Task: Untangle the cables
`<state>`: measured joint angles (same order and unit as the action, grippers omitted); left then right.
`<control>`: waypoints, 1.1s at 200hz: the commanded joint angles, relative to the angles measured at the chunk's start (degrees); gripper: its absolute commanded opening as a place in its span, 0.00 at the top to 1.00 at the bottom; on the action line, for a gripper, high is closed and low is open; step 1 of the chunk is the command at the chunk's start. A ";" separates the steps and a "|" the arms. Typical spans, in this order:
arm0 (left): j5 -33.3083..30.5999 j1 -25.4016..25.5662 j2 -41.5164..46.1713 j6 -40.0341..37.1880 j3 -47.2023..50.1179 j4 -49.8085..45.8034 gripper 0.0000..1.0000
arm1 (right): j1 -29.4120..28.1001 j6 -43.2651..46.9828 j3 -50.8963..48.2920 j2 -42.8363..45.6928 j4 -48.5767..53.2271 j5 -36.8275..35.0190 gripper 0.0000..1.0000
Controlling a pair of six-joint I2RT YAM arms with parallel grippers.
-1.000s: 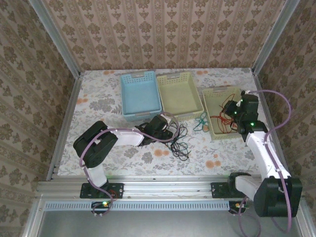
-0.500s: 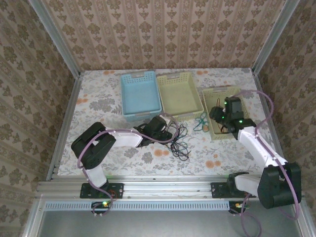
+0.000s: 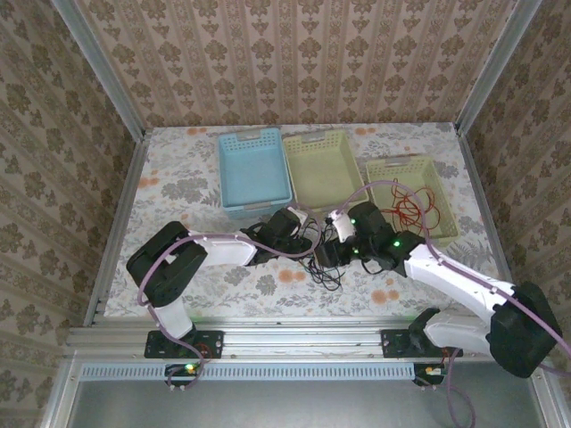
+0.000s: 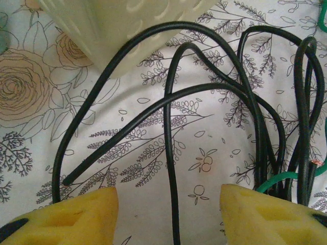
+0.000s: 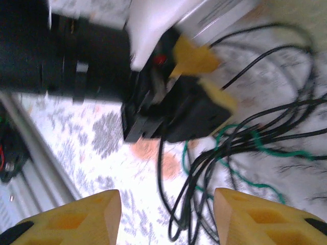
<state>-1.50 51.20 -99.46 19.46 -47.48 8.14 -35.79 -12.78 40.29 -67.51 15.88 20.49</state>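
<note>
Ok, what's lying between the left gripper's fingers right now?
Left wrist view: one black cable runs through the gap of the open left gripper, lying on the tablecloth.

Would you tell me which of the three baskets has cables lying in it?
The rightmost basket: red cables lie inside it, while the blue basket and middle basket hold none.

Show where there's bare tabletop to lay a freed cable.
Bare: table left of the blue basket, up to the left wall. Crowded: centre front, where left end effector and right end effector meet over the black cables.
</note>
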 commanded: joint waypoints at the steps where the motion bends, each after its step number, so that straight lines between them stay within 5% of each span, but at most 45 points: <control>1: 0.43 -0.71 2.17 0.18 0.73 -0.70 0.44 | -0.60 4.04 2.02 -3.44 4.16 3.02 0.48; 37: 0.84 -0.77 2.43 0.35 0.81 -0.67 0.43 | -0.60 4.24 3.53 -9.35 2.06 1.24 0.53; 69: 0.97 -0.80 2.91 0.32 1.10 -1.08 0.43 | -0.47 2.70 3.21 -10.15 -2.39 -1.59 0.88; 92: 1.04 -0.74 2.83 0.31 1.17 -1.27 0.42 | 1.27 1.40 1.93 -6.21 -4.52 -2.97 0.99; 169: 1.15 -0.75 -2.19 -0.62 -0.15 -1.54 0.43 | 15.78 -8.24 3.45 11.75 -7.81 -5.57 1.00; 220: 0.93 -0.79 -4.77 -0.92 -0.26 -1.49 0.44 | 18.72 -11.44 8.78 14.20 -9.35 -2.75 1.00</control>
<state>-1.41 50.54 -100.79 19.22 -47.53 8.56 -17.52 -21.43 45.58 -54.37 9.13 16.56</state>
